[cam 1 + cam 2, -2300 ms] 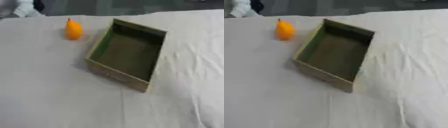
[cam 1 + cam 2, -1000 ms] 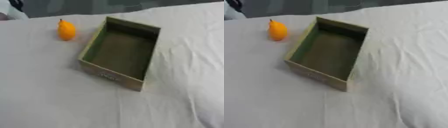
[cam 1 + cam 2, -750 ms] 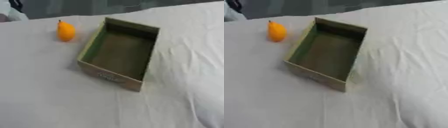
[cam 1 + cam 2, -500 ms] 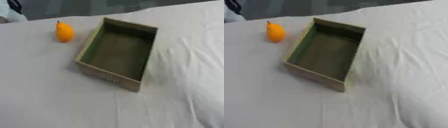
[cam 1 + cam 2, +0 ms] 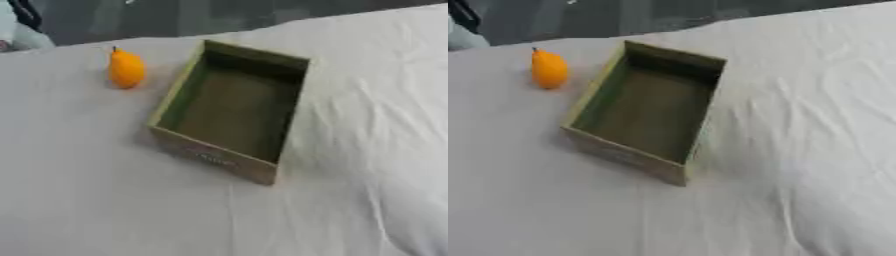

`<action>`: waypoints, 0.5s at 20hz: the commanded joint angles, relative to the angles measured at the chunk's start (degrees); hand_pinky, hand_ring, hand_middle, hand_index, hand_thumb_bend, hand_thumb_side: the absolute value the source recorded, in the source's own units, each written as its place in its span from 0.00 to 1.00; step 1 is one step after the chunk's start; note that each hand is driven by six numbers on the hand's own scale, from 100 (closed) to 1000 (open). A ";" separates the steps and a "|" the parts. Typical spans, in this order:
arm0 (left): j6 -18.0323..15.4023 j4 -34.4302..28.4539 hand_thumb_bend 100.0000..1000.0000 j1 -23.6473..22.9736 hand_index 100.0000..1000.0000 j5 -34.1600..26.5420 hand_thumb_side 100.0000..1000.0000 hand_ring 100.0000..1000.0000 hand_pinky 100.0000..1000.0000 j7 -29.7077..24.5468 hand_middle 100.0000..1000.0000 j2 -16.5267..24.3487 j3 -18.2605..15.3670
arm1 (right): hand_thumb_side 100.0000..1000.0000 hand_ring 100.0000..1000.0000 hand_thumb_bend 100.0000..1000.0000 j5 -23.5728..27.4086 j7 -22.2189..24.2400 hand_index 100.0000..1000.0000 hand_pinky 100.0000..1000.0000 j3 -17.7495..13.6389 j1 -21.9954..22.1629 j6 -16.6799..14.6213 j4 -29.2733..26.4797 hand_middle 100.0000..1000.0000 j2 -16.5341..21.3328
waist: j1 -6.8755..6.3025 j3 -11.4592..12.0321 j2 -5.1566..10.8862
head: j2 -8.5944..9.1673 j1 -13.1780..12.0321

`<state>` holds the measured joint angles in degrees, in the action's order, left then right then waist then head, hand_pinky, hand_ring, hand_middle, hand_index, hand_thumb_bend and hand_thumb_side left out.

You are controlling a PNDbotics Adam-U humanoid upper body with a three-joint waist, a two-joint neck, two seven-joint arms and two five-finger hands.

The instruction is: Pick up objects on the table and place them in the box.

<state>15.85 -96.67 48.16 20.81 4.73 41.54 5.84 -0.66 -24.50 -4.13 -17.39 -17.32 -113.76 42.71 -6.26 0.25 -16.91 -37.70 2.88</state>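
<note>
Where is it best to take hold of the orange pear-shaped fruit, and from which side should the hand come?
Probably round the wide lower body of the orange fruit, coming from above or its left: it stands upright, narrow stem end up, and the box lies to its right.

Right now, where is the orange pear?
The orange pear stands upright on the white cloth at the far left, beside the box, outside its left wall.

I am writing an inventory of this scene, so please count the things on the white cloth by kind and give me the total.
Orange pear-shaped fruit: 1
Open green-brown box, nothing inside: 1
Total: 2 things on the white cloth. No robot hand shows in either view.
</note>
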 commanded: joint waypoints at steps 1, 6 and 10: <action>-0.94 5.96 0.16 3.79 0.89 3.41 1.00 0.85 0.79 -3.28 0.80 1.32 1.27 | 0.55 0.80 0.00 0.24 0.20 0.89 0.73 -0.26 -0.69 -0.24 -0.83 0.79 2.09 | 0.27 -0.27 1.40 | 0.12 -0.45; -3.27 17.77 0.19 9.99 0.93 9.06 1.00 0.85 0.80 -7.75 0.80 -1.39 3.19 | 0.55 0.79 0.00 0.58 0.50 0.89 0.73 -0.10 -1.04 -0.37 -0.83 0.78 2.08 | 0.08 -1.12 1.28 | 0.68 -1.16; -6.06 26.85 0.23 14.58 0.98 13.24 1.00 0.85 0.80 -9.62 0.81 -4.88 2.95 | 0.55 0.79 0.00 0.82 0.84 0.89 0.73 0.10 -1.58 -0.50 -0.83 0.78 2.14 | -0.17 -1.87 0.77 | 1.69 -1.86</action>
<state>10.61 -71.82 61.36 32.71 -4.37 36.31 9.27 -0.18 -23.88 -3.78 -18.24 -17.72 -113.76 42.86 -6.73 -1.71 -17.15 -36.80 1.37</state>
